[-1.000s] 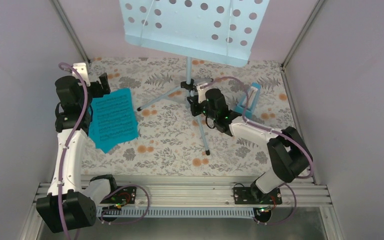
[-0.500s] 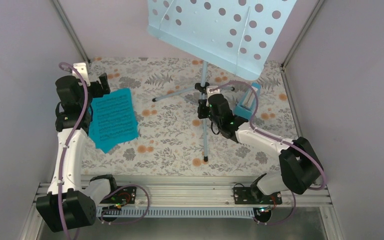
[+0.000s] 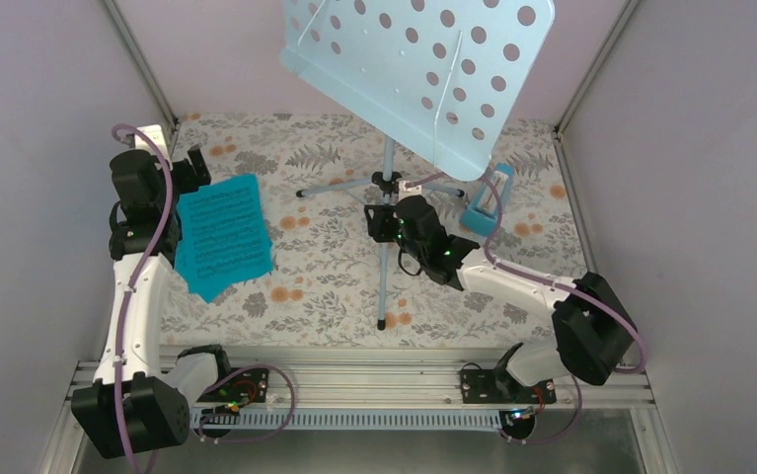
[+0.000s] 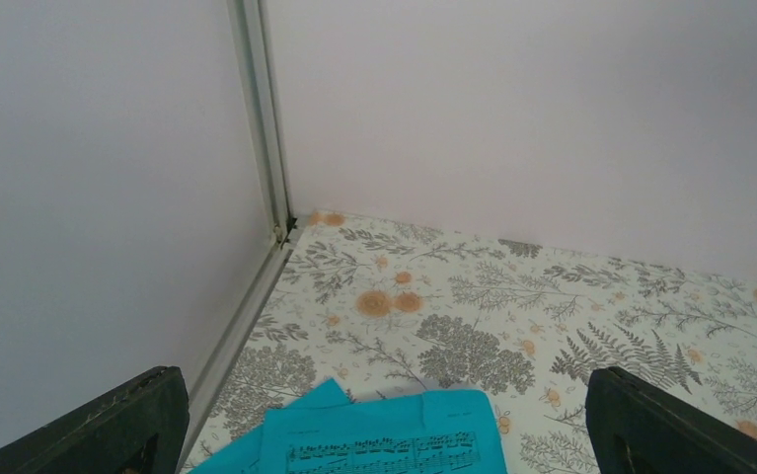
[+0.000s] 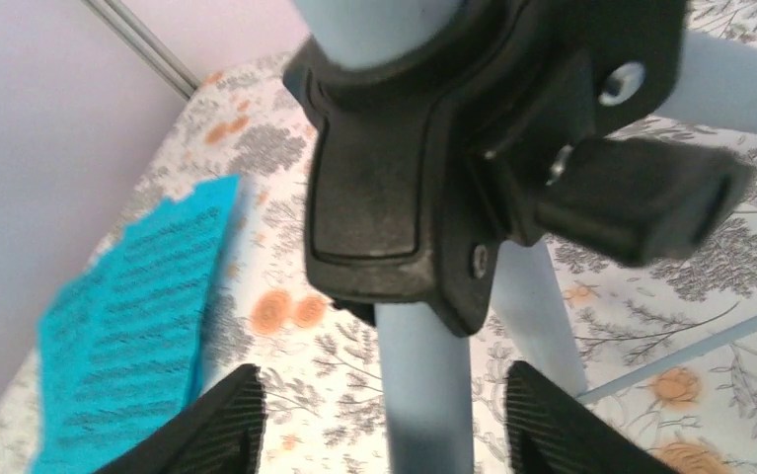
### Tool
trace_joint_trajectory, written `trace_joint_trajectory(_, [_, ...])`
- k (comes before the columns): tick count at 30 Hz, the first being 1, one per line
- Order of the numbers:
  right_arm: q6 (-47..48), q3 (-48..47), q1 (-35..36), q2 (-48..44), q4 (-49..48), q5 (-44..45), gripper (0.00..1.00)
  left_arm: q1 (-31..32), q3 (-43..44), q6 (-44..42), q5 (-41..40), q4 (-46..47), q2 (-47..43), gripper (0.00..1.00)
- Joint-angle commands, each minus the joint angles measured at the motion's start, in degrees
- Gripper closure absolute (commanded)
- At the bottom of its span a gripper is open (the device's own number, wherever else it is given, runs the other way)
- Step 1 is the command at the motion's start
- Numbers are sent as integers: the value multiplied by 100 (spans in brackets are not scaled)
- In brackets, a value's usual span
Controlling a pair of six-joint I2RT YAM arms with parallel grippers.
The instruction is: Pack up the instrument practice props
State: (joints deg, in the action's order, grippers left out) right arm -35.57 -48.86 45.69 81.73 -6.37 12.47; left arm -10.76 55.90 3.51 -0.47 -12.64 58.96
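Note:
The pale blue music stand [image 3: 423, 69] stands on its tripod legs at the middle back, its perforated desk high up. My right gripper [image 3: 379, 222] is open around the stand's tube [image 5: 423, 395], just below the black hub [image 5: 404, 197]. There is a gap between the tube and each finger [image 5: 226, 420]. Turquoise sheet-music pages [image 3: 221, 237] lie flat at the left. My left gripper [image 3: 191, 168] hovers wide open over their far edge [image 4: 394, 444], with nothing between its fingers [image 4: 132, 425]. The small blue metronome [image 3: 483, 202] stands at the right behind the stand.
White enclosure walls close in the floral table on the left [image 3: 38, 197], back and right, with a metal corner post [image 4: 261, 118] close to my left gripper. One tripod leg [image 3: 383, 286] reaches toward the near edge. The arms' mounting rail [image 3: 354, 390] runs along the front.
The right gripper, shut on the stand's tube earlier, has opened. The stand swung right, then settled a little back to the left. The left arm stayed put.

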Motion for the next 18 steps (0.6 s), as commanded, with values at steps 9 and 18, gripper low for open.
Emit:
trace_joint_trajectory(9, [609,863,-85,-1935,940,-435,4,10,-227,205,-386,182,-589,0])
trace_joint_trajectory(18, [1414,1071,-2290,-2323,98,-3632,8,1341,902,299,828,-14,104,5])
